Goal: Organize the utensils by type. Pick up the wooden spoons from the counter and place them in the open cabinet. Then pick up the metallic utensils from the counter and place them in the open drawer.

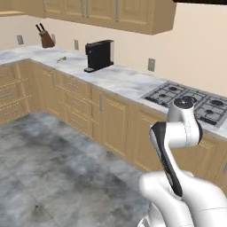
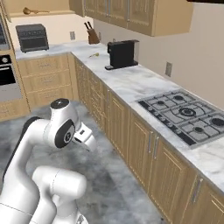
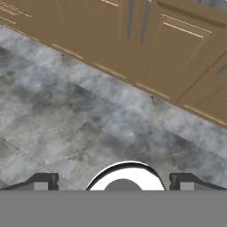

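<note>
An orange-brown wooden spoon [image 2: 35, 10] lies on the shelf of the open cabinet [image 2: 26, 16] at the top left of the right base view. One small gold-yellow metallic utensil [image 1: 61, 58] [image 2: 93, 55] rests on the white marble counter [image 1: 115, 80] [image 2: 131, 83], between the knife block and the coffee machine. My gripper [image 3: 114, 182] is open with nothing between its fingertips [image 3: 42, 181]. It hangs low and faces the grey floor in front of the tan base cabinets, far from the utensil. The open drawer is out of view.
A black coffee machine [image 1: 99, 55] [image 2: 122, 53] and a knife block [image 1: 46, 39] [image 2: 92, 36] stand on the counter. A gas hob [image 1: 190, 99] [image 2: 188, 114] lies to the right. A toaster oven [image 2: 31, 37] sits on the far counter to the right of a built-in oven [image 2: 5, 76].
</note>
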{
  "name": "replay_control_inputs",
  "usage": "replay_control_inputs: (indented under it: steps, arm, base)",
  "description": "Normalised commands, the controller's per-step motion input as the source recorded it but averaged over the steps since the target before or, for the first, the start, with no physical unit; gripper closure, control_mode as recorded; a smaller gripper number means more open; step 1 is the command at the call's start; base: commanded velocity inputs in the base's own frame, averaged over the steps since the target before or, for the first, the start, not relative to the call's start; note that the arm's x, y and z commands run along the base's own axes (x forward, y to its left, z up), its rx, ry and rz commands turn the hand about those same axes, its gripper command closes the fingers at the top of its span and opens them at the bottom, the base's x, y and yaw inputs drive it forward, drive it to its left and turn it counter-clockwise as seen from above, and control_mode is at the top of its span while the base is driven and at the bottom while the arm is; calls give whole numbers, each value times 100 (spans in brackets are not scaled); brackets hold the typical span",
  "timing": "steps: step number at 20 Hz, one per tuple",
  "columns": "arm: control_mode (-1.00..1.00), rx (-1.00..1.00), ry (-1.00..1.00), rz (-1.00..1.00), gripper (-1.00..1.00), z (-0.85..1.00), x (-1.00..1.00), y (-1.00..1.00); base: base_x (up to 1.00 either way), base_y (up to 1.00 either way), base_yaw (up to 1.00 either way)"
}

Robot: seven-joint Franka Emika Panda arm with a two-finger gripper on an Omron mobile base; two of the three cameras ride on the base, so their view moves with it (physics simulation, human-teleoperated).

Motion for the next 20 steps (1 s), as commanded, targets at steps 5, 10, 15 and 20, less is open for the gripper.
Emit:
replay_control_inputs:
  steps: [5,10,15,20]
  arm:
    - [100,0,0,0,-100,0,0,0]
    - [100,0,0,0,-100,0,0,0]
    - [100,0,0,0,-100,0,0,0]
    - [100,0,0,0,-100,0,0,0]
  base:
    - [100,39,0]
    - [100,48,0]
    - [100,49,-3]
    - [100,39,-13]
